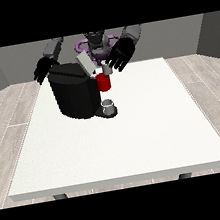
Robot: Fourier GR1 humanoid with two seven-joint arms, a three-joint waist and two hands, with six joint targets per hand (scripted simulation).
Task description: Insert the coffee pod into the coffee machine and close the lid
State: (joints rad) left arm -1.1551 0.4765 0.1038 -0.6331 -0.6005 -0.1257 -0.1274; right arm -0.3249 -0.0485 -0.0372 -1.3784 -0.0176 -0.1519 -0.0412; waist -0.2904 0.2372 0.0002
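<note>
A black coffee machine (74, 95) stands on the white table (137, 138), left of the middle at the far side. Its grey lid (86, 63) is tilted up at the top. A red part (104, 83) shows at the machine's front right, with a small grey pod-like piece (106, 69) just above it. A grey cup (108, 104) sits on the machine's base. The hand at the view's right (120, 55) holds the grey piece just above the red part with fingers pointed downward. The hand at the view's left (44, 69) hangs behind the machine's top left corner, fingers relaxed.
The robot's torso (96, 43) is behind the far table edge. Grey walls and a wood floor surround the table. The table's front edge (123, 179) lies near the bottom of the view.
</note>
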